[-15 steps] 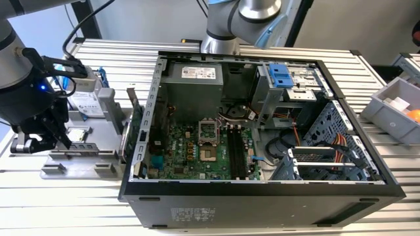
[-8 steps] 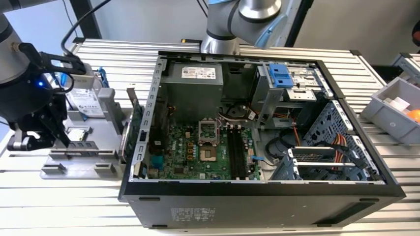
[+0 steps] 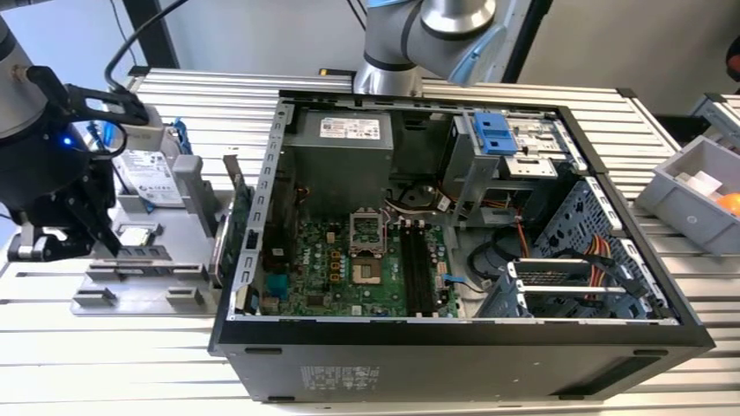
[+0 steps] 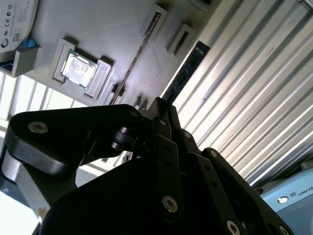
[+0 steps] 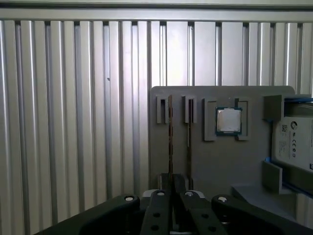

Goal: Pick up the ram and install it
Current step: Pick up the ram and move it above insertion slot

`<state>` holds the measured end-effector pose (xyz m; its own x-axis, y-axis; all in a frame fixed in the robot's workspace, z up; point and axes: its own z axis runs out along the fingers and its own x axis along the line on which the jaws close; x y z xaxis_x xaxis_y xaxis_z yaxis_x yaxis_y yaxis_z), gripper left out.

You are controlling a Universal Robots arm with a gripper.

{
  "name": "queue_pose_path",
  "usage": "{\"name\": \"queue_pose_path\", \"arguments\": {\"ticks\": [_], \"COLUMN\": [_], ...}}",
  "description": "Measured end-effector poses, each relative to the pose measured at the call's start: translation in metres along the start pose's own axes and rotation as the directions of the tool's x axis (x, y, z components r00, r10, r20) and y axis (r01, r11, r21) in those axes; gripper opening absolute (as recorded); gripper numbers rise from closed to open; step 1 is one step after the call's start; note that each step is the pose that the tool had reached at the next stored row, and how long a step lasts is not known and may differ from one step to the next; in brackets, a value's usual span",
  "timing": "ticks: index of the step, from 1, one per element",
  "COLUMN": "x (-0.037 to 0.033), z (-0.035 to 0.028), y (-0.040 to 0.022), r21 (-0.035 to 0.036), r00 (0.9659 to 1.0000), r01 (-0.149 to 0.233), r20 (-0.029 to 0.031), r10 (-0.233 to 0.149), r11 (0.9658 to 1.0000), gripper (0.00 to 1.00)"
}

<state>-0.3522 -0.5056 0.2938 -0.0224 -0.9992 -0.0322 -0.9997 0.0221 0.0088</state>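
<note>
Ram (image 5: pixel 170 132) is held on its edge with its near end between the tips of the gripper (image 5: pixel 175 182). In both wrist views the black fingers (image 4: pixel 165 142) are drawn together and pinching the thin dark stick. It is raised out of its slot.

The ram is held up above a grey tray (image 5: pixel 205 161). A second stick (image 5: pixel 189 147) is standing just beside it and parallel to it. Past that one, a square processor (image 5: pixel 229 121) is lying flat in its own pocket. Farther out, a drive (image 5: pixel 293 142) with blue rails is resting at the tray's edge.

In the exterior view the gripper is hanging over the tray at the exterior view's left, about 9 o'clock from the open case (image 3: pixel 463 347). A green card (image 3: pixel 239 221) is standing on edge between tray and case. Inside the case, the motherboard (image 3: pixel 329 269) is lying toward 8 o'clock and a metal cage (image 3: pixel 567 282) is sitting toward 4 o'clock. A grey bin (image 3: pixel 682 195) is standing at 3 o'clock from the case, at the exterior view's right. Everything else is resting on the ribbed metal bench (image 3: pixel 116 364).
</note>
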Motion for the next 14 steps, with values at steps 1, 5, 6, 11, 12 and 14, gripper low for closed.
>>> {"name": "queue_pose_path", "arguments": {"ticks": [1,5,6,11,12,14], "x": [0.0000,-0.0001,-0.0002,-0.0003,-0.0003,-0.0003], "z": [-0.0009,-0.0040,-0.0046,-0.0082,-0.0089,-0.0102], "y": [0.0000,0.0000,0.0000,0.0001,0.0001,0.0001], "r21": [0.0000,0.0000,0.0000,0.0000,0.0000,0.0000], "r00": [1.0000,1.0000,1.0000,1.0000,1.0000,1.0000], "r01": [0.000,0.000,0.000,0.000,0.000,0.000], "r20": [0.0000,0.0000,0.0000,0.0000,0.0000,0.0001], "r10": [0.000,0.000,0.000,0.000,0.000,0.000], "r11": [1.0000,1.0000,1.0000,1.0000,1.0000,1.0000], "gripper": [0.00,0.00,0.00,0.00,0.00,0.00]}}
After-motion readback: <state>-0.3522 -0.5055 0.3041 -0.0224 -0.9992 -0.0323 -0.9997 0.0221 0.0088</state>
